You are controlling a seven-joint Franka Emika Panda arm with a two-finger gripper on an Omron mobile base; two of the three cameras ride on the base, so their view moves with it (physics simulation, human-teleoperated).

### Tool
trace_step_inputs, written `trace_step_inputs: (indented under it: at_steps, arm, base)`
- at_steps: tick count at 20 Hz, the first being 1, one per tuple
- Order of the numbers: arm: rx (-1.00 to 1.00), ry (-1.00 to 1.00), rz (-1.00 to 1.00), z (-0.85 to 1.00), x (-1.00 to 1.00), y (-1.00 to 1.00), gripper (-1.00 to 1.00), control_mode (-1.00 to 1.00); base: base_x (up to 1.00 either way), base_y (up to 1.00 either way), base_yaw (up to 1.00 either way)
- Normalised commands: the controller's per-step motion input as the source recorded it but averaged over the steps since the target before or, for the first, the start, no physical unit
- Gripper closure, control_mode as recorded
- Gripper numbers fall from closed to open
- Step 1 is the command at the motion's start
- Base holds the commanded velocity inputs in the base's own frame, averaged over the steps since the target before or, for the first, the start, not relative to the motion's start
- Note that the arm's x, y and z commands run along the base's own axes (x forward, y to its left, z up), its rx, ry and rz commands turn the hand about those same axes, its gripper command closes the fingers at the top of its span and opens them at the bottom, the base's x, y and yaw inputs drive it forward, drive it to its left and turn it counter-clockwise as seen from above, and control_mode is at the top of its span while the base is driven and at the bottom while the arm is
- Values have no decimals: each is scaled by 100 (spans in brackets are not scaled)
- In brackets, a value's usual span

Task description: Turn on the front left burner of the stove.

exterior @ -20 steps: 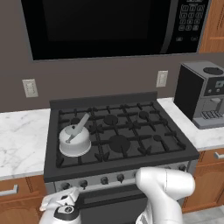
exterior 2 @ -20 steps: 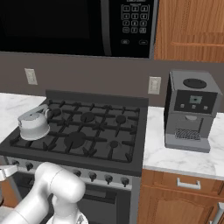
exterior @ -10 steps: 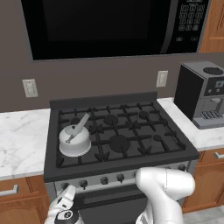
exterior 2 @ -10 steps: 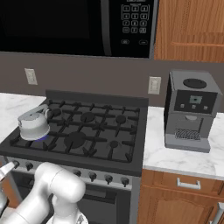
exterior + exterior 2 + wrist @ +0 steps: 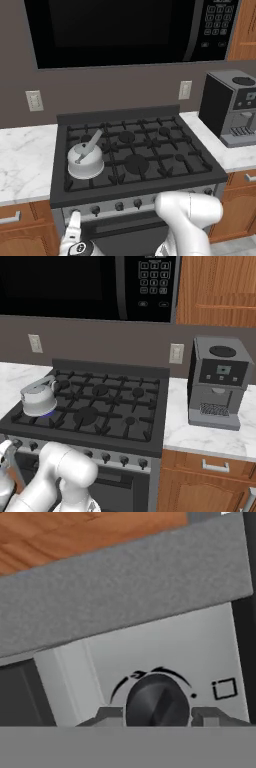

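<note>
One black knob [image 5: 159,704] at far left end of stove [image 5: 135,155] silver front strip, dead ahead of tool [image 5: 159,716] in hand view. Knob sits between two grey fingertips [image 5: 107,716], one each side, jaws spread about knob width; contact cannot be told. Knob's ridge runs diagonal. Blue glow under kettle [image 5: 38,398] on front left grate suggests flame lit. From left base view, tool [image 5: 74,225] pokes up just below strip's left end.

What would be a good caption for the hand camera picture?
Gripper with a finger on each side of a black stove knob on the silver front panel.
</note>
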Motion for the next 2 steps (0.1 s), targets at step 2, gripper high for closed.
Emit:
trace_step_inputs:
  at_steps: [2]
  arm:
    - [-21, 0, 18, -23, 0, 0, 100, -100]
  base:
    - [0, 0, 0]
